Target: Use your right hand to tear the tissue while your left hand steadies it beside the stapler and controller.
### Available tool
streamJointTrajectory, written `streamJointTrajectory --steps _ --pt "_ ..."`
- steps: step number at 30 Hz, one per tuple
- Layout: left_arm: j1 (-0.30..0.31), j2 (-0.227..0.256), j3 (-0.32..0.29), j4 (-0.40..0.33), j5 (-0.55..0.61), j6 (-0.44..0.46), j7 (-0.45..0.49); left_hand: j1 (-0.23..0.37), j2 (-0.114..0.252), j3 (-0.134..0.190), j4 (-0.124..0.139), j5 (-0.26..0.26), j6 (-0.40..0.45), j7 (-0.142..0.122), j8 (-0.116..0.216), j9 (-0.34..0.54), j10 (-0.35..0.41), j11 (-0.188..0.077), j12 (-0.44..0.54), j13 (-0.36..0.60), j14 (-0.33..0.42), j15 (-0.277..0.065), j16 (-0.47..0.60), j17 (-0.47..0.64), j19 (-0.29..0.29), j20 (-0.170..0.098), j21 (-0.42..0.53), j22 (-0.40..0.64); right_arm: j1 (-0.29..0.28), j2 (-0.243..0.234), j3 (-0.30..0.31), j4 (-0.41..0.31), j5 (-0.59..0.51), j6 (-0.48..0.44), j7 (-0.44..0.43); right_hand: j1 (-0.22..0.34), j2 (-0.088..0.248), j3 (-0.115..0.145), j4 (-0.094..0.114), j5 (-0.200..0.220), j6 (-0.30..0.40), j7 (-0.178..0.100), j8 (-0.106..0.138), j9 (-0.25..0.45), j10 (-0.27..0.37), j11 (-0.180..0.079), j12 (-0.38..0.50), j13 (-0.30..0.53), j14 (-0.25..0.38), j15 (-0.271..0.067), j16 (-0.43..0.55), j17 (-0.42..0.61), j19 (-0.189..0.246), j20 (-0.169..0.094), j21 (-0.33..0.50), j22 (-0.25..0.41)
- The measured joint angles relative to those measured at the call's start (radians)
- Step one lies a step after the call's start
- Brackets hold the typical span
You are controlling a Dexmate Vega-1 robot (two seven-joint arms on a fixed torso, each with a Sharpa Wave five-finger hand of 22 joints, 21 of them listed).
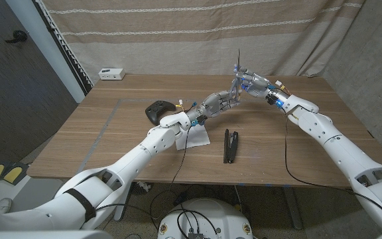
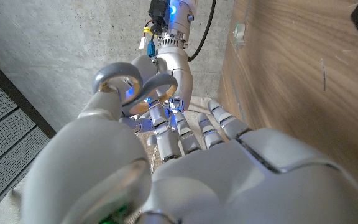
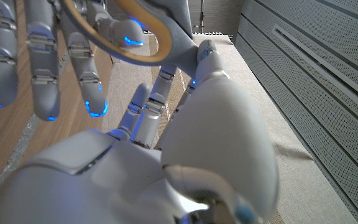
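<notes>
Two robot hands meet above the far middle of the wooden tabletop [image 1: 264, 143]. The left robot hand [image 1: 219, 103] reaches forward with its fingers extended toward the right robot hand [image 1: 252, 84], and the fingertips of the two come close together; in the left wrist view the left robot hand's fingers [image 2: 194, 134] point at the other hand's curled fingers [image 2: 135, 84]. A pair of scissors rises upright between the two hands, though the grasp on it is too small to make out, so whether either hand is clenched on it cannot be told. A white sheet [image 1: 194, 137] lies flat on the tabletop under the left forearm. The black stapler [image 1: 231, 145] lies just right of that sheet, toward the near edge. The black controller [image 1: 159, 110] sits left of the left wrist, close beside it. A small white box [image 1: 111, 74] stands at the far left corner — well apart from the other items.
</notes>
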State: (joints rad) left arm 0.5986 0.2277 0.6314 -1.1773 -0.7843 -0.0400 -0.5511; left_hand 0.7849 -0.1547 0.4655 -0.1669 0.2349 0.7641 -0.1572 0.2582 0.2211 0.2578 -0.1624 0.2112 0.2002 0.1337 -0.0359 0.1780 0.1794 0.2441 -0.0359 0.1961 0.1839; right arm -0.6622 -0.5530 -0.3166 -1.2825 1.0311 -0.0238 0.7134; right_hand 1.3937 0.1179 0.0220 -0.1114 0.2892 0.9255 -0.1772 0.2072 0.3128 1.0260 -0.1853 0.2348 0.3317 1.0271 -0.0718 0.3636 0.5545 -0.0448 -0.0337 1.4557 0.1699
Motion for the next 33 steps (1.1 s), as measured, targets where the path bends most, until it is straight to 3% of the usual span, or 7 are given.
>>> streamJointTrajectory --steps 33 --pt "-0.025 -0.052 -0.001 0.077 -0.021 0.028 -0.057 0.013 0.005 -0.012 0.012 0.0 0.004 0.004 0.002 0.002 -0.004 0.004 0.0 -0.002 -0.007 0.0 0.0 0.0 -0.005 -0.005 0.004 0.0 -0.035 0.02 0.012 -0.028 0.043 -0.005 -0.01 0.006 0.005 0.0 0.0 0.001 0.0 0.0 -0.003 -0.004 0.004 -0.004 0.002 0.001 0.009 -0.009 -0.004 0.0 0.0 0.0 -0.008 -0.002"
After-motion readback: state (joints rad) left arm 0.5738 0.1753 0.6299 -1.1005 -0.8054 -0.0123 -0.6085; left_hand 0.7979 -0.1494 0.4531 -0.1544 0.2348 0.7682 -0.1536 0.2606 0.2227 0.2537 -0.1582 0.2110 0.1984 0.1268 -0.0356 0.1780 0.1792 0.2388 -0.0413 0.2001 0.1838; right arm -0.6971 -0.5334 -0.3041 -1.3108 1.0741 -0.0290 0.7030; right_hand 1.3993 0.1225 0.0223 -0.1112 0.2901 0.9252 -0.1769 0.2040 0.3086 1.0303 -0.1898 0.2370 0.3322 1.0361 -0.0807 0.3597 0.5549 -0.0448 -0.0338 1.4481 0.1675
